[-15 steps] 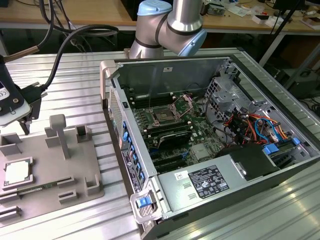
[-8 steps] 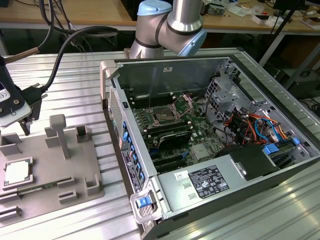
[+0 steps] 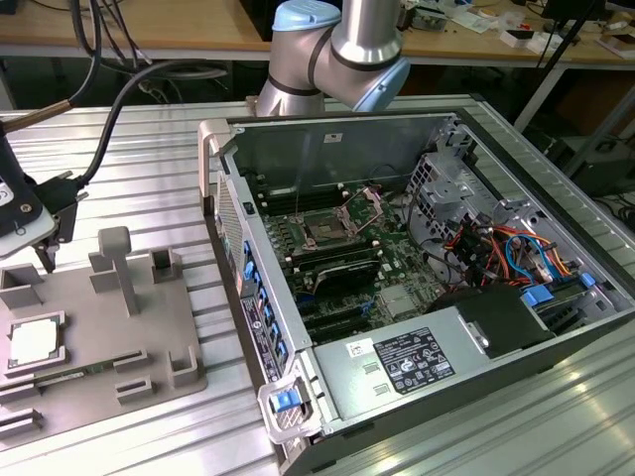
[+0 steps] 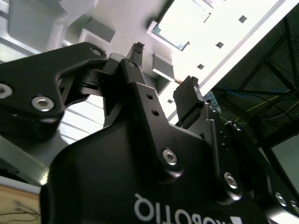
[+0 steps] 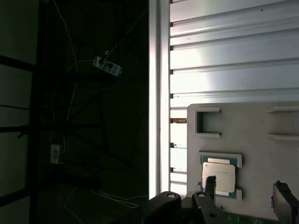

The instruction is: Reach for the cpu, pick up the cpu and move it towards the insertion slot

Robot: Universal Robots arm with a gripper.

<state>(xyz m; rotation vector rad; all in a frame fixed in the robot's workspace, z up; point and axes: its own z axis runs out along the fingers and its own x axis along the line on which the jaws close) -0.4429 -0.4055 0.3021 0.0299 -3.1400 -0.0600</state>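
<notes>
The cpu (image 3: 32,342) is a flat silvery square lying in a recess of the grey tray (image 3: 149,327) at the exterior view's left. In the first wrist view the cpu (image 5: 218,176) sits framed by its recess. My gripper (image 3: 45,253) hangs a little above the tray, just behind the cpu, touching nothing. Its two black fingers (image 4: 135,70) stand apart with nothing between them, so the gripper (image 4: 166,65) is open. One fingertip (image 5: 210,183) overlaps the cpu's edge in the first wrist view. The insertion slot (image 3: 325,228) lies on the motherboard inside the open computer case (image 3: 298,397).
Grey posts and blocks (image 3: 117,263) rise from the tray near the gripper. The case wall (image 3: 223,188) stands between tray and motherboard. Cables and drives (image 3: 496,253) fill the case's right side. The arm's base (image 3: 337,50) is behind the case. A ribbed metal table (image 3: 149,159) carries everything.
</notes>
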